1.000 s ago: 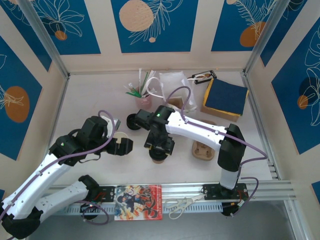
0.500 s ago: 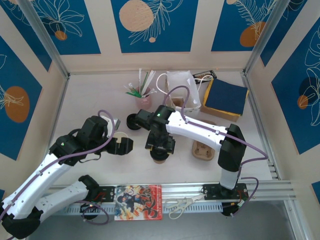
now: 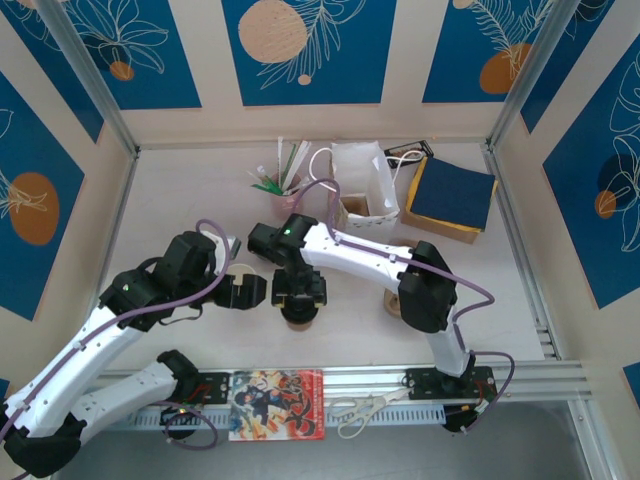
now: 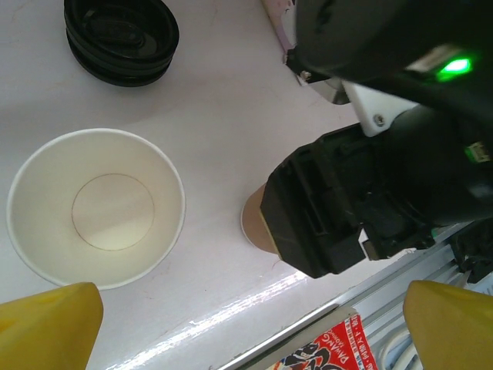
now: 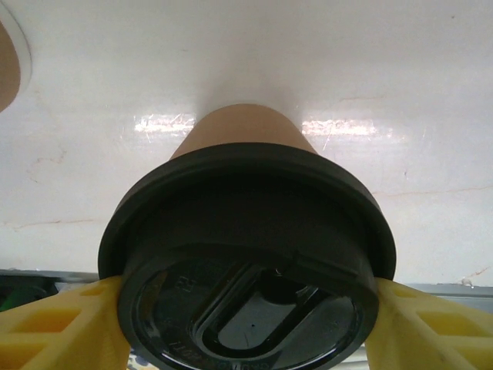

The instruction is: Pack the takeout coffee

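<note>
Right gripper (image 5: 246,312) is closed on a lidded kraft cup (image 5: 245,131), one yellow finger (image 5: 54,331) pressing on each side of the black lid (image 5: 246,270); I cannot tell whether its base touches the desk (image 4: 216,116). Left gripper (image 4: 246,331) is spread wide and holds nothing, hovering above the takeout coffee cup (image 4: 96,208). That cup stands upright, open and empty, on the desk, beside the lidded cup and near a stack of black lids (image 4: 121,38).
</note>
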